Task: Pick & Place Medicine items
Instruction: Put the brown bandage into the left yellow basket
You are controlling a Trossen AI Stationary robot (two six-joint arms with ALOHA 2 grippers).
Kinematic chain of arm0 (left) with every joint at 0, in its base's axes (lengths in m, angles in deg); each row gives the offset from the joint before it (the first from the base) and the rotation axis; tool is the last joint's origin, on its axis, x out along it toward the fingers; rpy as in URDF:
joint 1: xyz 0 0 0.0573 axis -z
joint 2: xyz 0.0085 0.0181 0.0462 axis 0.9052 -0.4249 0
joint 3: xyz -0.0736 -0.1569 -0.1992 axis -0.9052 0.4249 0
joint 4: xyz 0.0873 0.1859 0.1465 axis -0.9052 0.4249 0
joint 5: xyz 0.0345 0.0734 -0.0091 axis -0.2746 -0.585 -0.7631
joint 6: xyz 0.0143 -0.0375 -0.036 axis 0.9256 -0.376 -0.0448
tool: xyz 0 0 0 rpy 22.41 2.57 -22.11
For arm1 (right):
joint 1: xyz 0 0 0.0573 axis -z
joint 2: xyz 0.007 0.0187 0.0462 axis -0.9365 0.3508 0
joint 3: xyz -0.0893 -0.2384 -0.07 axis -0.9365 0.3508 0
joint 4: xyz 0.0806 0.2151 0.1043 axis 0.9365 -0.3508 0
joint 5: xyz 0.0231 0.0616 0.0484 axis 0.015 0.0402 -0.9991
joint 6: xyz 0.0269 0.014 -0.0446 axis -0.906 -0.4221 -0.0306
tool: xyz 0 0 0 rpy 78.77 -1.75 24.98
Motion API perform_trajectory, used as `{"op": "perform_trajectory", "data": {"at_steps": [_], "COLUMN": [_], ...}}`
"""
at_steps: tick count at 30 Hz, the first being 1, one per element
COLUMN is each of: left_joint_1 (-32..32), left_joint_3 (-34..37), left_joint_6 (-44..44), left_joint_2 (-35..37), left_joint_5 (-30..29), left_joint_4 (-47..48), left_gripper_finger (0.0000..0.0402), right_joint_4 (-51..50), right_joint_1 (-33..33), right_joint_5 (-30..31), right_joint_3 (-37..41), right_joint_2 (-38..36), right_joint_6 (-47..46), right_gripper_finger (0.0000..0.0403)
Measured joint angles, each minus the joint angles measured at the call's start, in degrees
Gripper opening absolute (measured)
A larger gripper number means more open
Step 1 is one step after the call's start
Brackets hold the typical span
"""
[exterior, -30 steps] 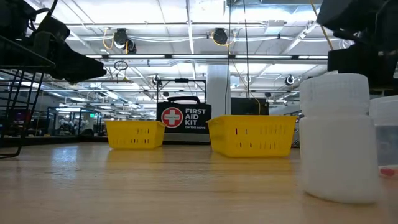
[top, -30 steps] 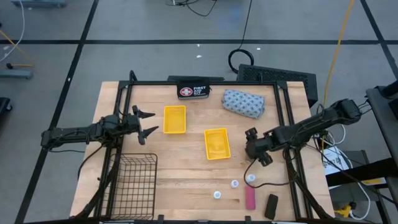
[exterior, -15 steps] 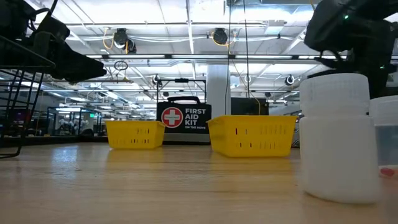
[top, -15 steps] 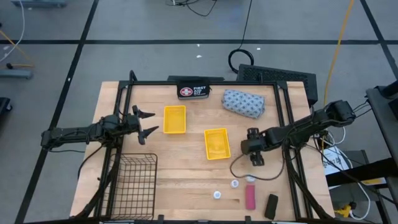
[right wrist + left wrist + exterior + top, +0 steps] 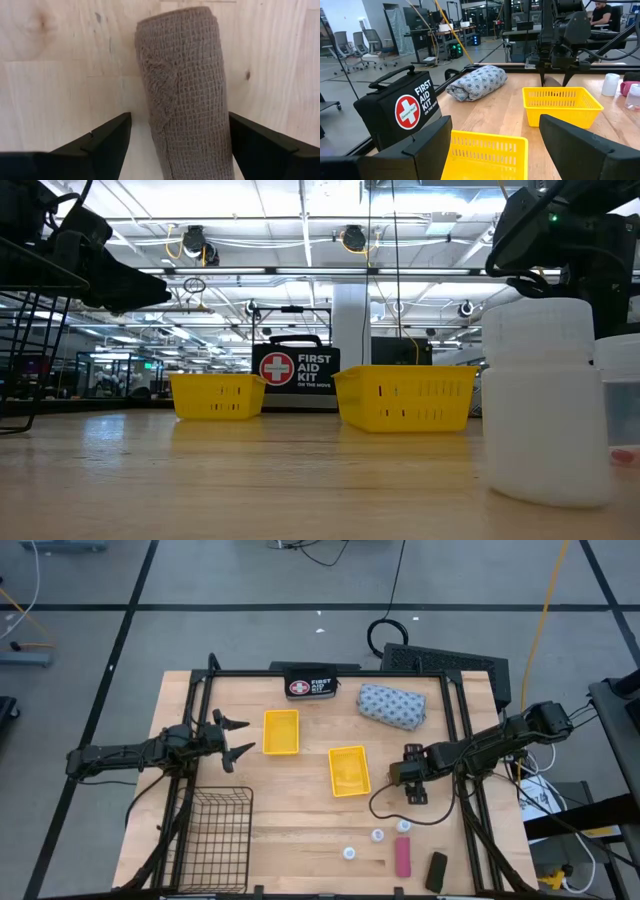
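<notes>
High view shows a pale wooden table (image 5: 300,820) with a black wire basket (image 5: 215,830) at its near left corner. At the far edge sit a black first aid case (image 5: 311,686) and, to its right, a soft grey-blue patterned pouch (image 5: 391,705), rolled and plump. Two yellow slotted plastic trays lie mid-table, the left tray (image 5: 281,732) farther back than the right tray (image 5: 348,770). Near the front right are a flat pink bar (image 5: 402,857), a small black block (image 5: 436,871) and three tiny white round tubs (image 5: 377,836).

Right gripper (image 5: 414,790) reaches in from the right side, pointing down just right of the nearer tray, its claw spread wide on both sides of a brown roll (image 5: 185,95) of woven, gauze-like bandage lying on the wood; the fingers (image 5: 100,142) stand clear of it. Left gripper (image 5: 238,738) hangs level left of the far tray, claw wide and empty.
</notes>
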Motion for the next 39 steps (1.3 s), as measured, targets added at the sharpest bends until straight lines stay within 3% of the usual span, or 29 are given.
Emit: {"op": "perform_trajectory", "data": {"at_steps": [5,14,18,30,39], "left_joint_1": [0.0,0.0,0.0,0.0,0.0], "left_joint_3": [0.0,0.0,0.0,0.0,0.0], "left_joint_6": [0.0,0.0,0.0,0.0,0.0], "left_joint_2": [0.0,0.0,0.0,0.0,0.0], "left_joint_5": [0.0,0.0,0.0,0.0,0.0], "left_joint_4": [0.0,0.0,0.0,0.0,0.0], "left_gripper_finger": [0.0310,0.0310,0.0310,0.0310,0.0310], "right_joint_4": [-0.1,-0.2,-0.1,-0.3,10.1], "right_joint_1": [0.0,0.0,0.0,-0.2,-0.3], "right_joint_5": [-0.2,-0.1,-0.1,-0.1,3.4], "right_joint_3": [0.0,0.1,0.0,0.2,0.2], "right_joint_2": [0.0,0.0,-0.1,-9.3,-19.4], "right_joint_6": [-2.4,-7.3,-10.5,-18.9,-14.6], "right_gripper_finger": [0.0273,0.0152,0.0120,0.0110,0.0112]}}
